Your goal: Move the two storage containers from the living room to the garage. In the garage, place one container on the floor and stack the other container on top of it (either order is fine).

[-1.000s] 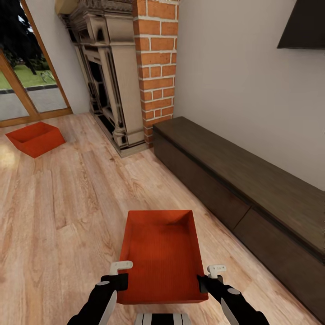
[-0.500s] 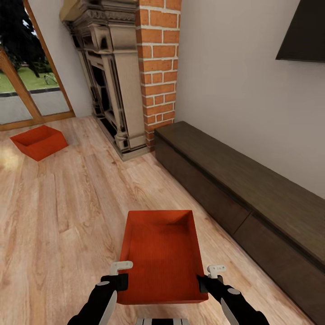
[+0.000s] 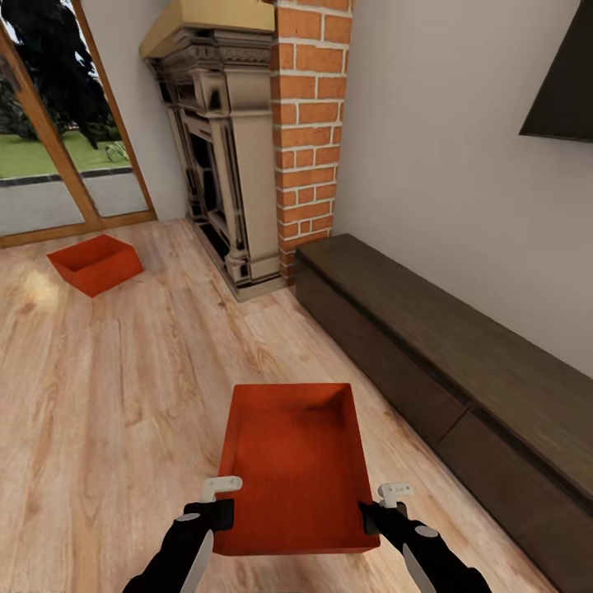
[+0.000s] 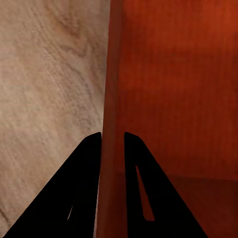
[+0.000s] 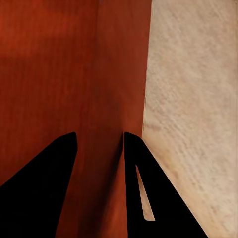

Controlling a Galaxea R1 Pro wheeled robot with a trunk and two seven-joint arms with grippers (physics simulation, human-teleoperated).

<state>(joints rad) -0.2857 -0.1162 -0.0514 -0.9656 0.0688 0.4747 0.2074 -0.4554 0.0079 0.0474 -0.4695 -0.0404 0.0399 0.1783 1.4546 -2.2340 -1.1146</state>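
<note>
Head view: both end effectors apparently clamp the near container.

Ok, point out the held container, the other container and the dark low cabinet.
held container (image 3: 292,465), head view, on its inner bottom.
other container (image 3: 105,270), head view, on its near side wall.
dark low cabinet (image 3: 461,346), head view, on its top surface.

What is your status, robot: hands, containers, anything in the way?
Left hand and right hand shut on near container's side walls. Second container on wood floor by glass door. Dark cabinet alongside on the right.
</note>
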